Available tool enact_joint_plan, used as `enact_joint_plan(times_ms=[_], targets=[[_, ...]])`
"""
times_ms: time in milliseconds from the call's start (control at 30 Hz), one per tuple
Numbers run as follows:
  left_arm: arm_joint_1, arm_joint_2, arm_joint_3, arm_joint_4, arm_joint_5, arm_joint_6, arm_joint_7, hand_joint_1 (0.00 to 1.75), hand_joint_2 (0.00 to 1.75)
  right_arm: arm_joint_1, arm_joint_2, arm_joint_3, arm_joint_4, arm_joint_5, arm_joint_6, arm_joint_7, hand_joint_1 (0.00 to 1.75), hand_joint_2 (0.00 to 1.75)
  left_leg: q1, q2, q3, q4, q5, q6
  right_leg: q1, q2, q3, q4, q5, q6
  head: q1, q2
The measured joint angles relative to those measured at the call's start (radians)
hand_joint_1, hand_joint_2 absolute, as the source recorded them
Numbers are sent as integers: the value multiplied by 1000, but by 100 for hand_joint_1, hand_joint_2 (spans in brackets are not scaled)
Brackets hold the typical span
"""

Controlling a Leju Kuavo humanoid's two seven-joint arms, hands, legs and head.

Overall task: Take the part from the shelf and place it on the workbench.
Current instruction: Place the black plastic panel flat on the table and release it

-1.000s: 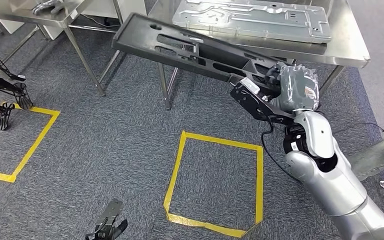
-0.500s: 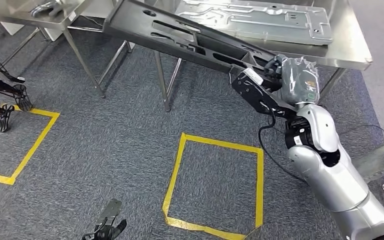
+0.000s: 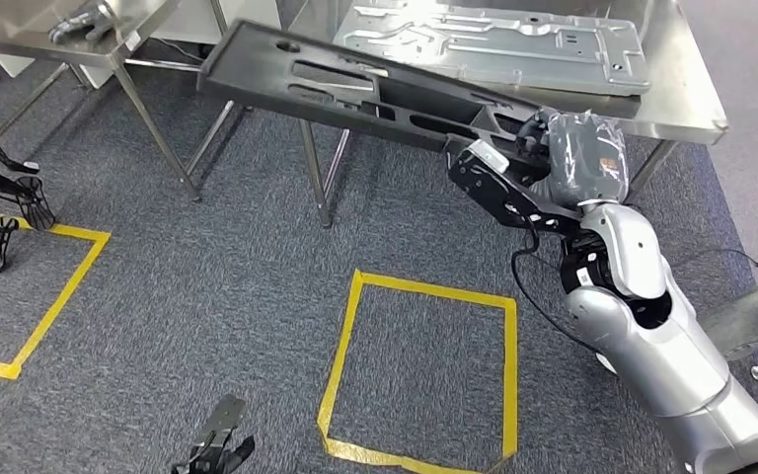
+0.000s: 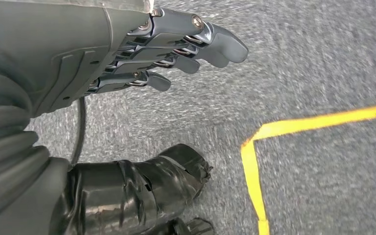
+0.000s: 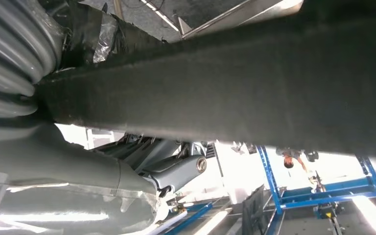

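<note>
Fingers (image 5: 176, 171) of the right hand (image 3: 563, 163) are clamped on one end of the long black part (image 3: 355, 89), with the thumb on the opposite face. Held at that end alone, the part extends leftward in mid-air, close to level, its near long edge facing the robot. Its held end overlaps the front edge of the steel workbench (image 3: 686, 99); its far end hangs above the gap between the workbench and a second steel table (image 3: 20, 39). A silver stamped panel (image 3: 498, 44) lies on the workbench just behind the part. Grey carpet marked with yellow tape squares (image 3: 419, 370) lies open below. The left hand (image 4: 127, 63) hangs above the carpet, fingers (image 4: 215, 44) straight and together, holding nothing.
</note>
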Motion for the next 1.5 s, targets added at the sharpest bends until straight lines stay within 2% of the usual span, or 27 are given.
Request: enact_joint_plan(times_ms=[67, 100, 200, 233, 267, 300, 333, 400, 533, 600, 700, 733, 767, 800, 867, 900, 933, 1033, 1100, 1167, 1233, 1267, 1300, 1367, 1400, 1433, 1500], targets=[[0, 1, 0, 0, -1, 0, 1, 0, 175, -1, -4, 0, -3, 0, 9, 0, 175, 175, 5, 1, 17, -23, 4, 6, 1, -4, -1, 10, -10, 8, 2, 0], [-1, 0, 0, 0, -1, 0, 1, 0, 175, -3, -7, 0, -4, 0, 14, 0, 175, 175, 7, 2, 28, -34, 6, 10, 3, -6, -14, 42, -27, 10, 4, 0], [-2, 0, 0, 0, -3, 0, 4, 0, 175, -9, -15, 0, -4, 0, 33, 0, 175, 175, 8, 2, 47, -41, -3, 19, 4, -8, -113, 222, -91, 15, 7, 0], [-2, 0, 0, 0, -3, 0, 5, 0, 175, -8, -16, 0, -4, 0, 40, 0, 175, 175, 9, 2, 51, -39, -9, 20, 3, -8, -141, 258, -92, 18, 7, 0], [-2, 0, 0, 0, -3, 0, 6, 0, 175, -8, -19, 0, -3, 2, 47, 0, 175, 175, 10, 2, 55, -35, -16, 19, 1, -9, -151, 256, -72, 21, 7, 0], [-1, -1, 0, 0, -3, 0, 7, 0, 175, -8, -21, 0, -3, 5, 55, 0, 175, 175, 11, 2, 60, -29, -24, 17, -1, -10, -141, 216, -35, 24, 7, 0], [-1, -1, 0, 0, -4, 0, 8, 0, 175, -10, -23, -1, -3, 9, 63, 0, 175, 175, 12, 1, 63, -21, -33, 14, -4, -12, -117, 150, 7, 27, 7, 0], [-3, -1, 0, 0, -8, 1, 9, 0, 175, -15, -25, -3, -3, 17, 80, 0, 175, 175, 11, 0, 65, -4, -52, 4, -5, -15, -71, 43, 49, 26, 8, 0], [-4, -1, 0, 0, -12, 3, 13, 0, 175, -16, -32, -21, -3, 16, 108, 0, 175, 175, 10, 1, 64, 4, -70, -15, -1, -11, -51, 12, 38, 3, 5, 0], [-5, -1, 0, 0, -13, 3, 13, 0, 175, -17, -34, -29, -3, 16, 122, 0, 175, 175, 13, 2, 47, 47, -92, -26, -4, -10, -40, 8, 33, -8, 2, 0], [-3, -2, 0, 0, -12, 3, 13, 0, 175, -14, -37, -38, -3, 24, 144, 0, 175, 175, 20, 2, -57, 230, -150, -39, -3, -8, -19, 6, 17, -19, -1, 0], [-2, -2, 0, 0, -12, 3, 13, 0, 175, -11, -39, -40, -3, 28, 151, 0, 175, 175, 21, 2, -91, 275, -153, -40, -3, -7, -12, 6, 11, -19, -1, 0], [-1, -2, 0, 0, -12, 3, 13, 0, 175, -8, -40, -41, -3, 31, 157, 0, 175, 175, 22, 2, -108, 284, -137, -40, -2, -5, -4, 6, 4, -19, -1, 0], [0, -2, 0, 0, -12, 4, 13, 0, 175, -6, -41, -43, -3, 34, 162, 0, 175, 175, 22, 2, -106, 252, -101, -37, -2, -3, 6, 6, -3, -18, -1, 0], [-1, -2, 0, 0, -12, 4, 13, 0, 175, -3, -41, -48, -3, 37, 171, 0, 175, 175, 20, 2, -57, 121, -17, -30, -3, -1, 27, 4, -19, -12, 0, 0], [-1, -1, 0, 0, -12, 5, 12, 0, 175, -3, -42, -52, -3, 38, 175, 0, 175, 175, 16, 1, -32, 62, 6, -25, -2, 0, 34, 2, -25, -8, 0, 0], [-2, -1, 0, 0, -11, 6, 12, 0, 175, -3, -44, -55, -3, 39, 178, 0, 175, 175, 13, 0, -14, 26, 14, -21, -2, 1, 39, -4, -29, -3, 0, 0], [-2, 1, 0, 0, -10, 7, 12, 0, 175, 2, -52, -59, -4, 43, 187, 0, 175, 175, 10, 0, 5, -7, 3, -7, -2, 0, 49, -14, -28, 13, 0, 0], [-1, 3, 0, 0, -8, 7, 10, 0, 175, 5, -59, -61, -5, 49, 193, 0, 175, 175, 12, 0, 27, -23, -1, 6, -2, -5, 39, 20, -46, 17, 4, 0], [-1, 4, 0, 0, -5, 7, 10, 0, 175, 8, -64, -65, -6, 55, 195, 0, 175, 175, 10, 0, 46, -30, -9, 16, -1, -8, -19, 128, -87, 18, 8, 0], [0, 5, 0, 0, -1, 8, 9, 0, 175, 14, -66, -70, -7, 58, 196, 0, 175, 175, 9, 0, 61, -29, -23, 20, -1, -9, -100, 243, -116, 23, 8, 0], [1, 5, 0, 0, 0, 8, 9, 0, 175, 18, -68, -72, -7, 61, 198, 0, 175, 175, 8, 0, 69, -28, -31, 21, -1, -9, -125, 262, -107, 26, 8, 0], [2, 6, 0, 0, 0, 8, 8, 0, 175, 21, -69, -72, -7, 65, 200, 0, 175, 175, 8, 0, 80, -26, -40, 20, -3, -9, -132, 243, -77, 28, 8, 0], [5, 5, 0, 0, 2, 8, 6, 0, 175, 24, -73, -74, -8, 75, 207, 0, 175, 175, 10, -1, 103, -21, -61, 15, -6, -10, -100, 125, 15, 31, 8, 0], [4, 6, 1, 0, 2, 7, 5, 0, 175, 24, -74, -74, -9, 80, 210, 0, 175, 175, 10, -2, 112, -19, -70, 11, -5, -10, -82, 70, 46, 31, 8, 0], [4, 6, 1, 0, 3, 7, 4, 0, 175, 24, -74, -75, -10, 84, 212, 0, 175, 175, 10, -2, 115, -16, -78, 6, -2, -10, -67, 31, 57, 26, 8, 0], [4, 10, 2, 0, 4, 7, 2, 0, 175, 27, -75, -77, -12, 91, 213, 0, 175, 175, 9, -2, 113, -14, -85, -3, 4, -8, -60, 8, 50, 12, 7, 0]])
